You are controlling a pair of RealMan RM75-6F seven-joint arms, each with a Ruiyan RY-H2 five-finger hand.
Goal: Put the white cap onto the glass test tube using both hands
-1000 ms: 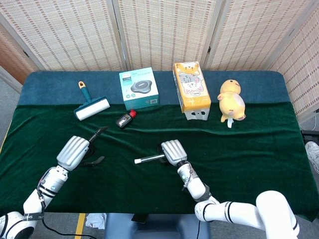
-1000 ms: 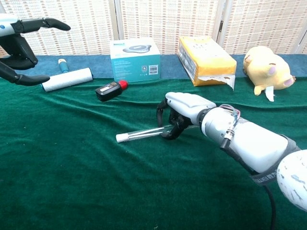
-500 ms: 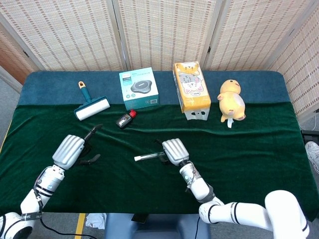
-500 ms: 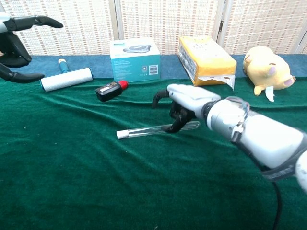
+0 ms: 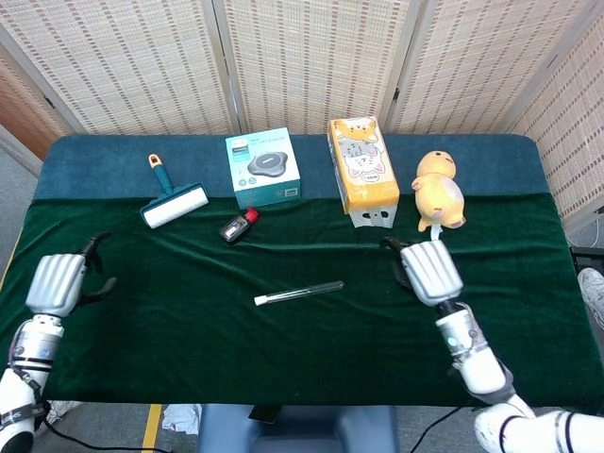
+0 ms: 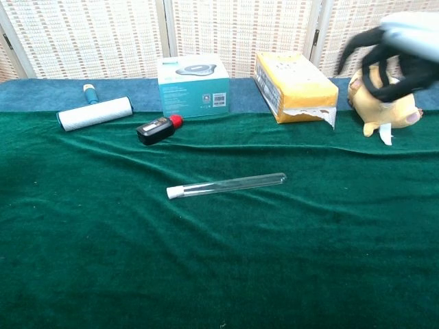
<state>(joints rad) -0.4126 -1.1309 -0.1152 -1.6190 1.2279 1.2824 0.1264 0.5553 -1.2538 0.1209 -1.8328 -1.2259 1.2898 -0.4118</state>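
The glass test tube [image 5: 300, 292] lies flat on the green cloth near the table's middle, with the white cap [image 5: 260, 300] on its left end. The chest view shows the same test tube [image 6: 228, 184] and cap [image 6: 174, 192] with nothing touching them. My right hand [image 5: 429, 272] hovers well to the tube's right, empty; in the chest view this right hand [image 6: 400, 49] is a blur at the upper right, fingers apart. My left hand [image 5: 58, 281] is at the far left edge of the table, empty, and only the head view shows it.
Along the back stand a lint roller [image 5: 175, 205], a teal box [image 5: 263, 167], a yellow carton [image 5: 360, 171] and a yellow plush toy [image 5: 439, 192]. A small black device with a red end [image 5: 238, 226] lies behind the tube.
My right hand let go of the tube and drew back to the right. My left hand withdrew leftward to the table's edge. The tube stays lying on the cloth.
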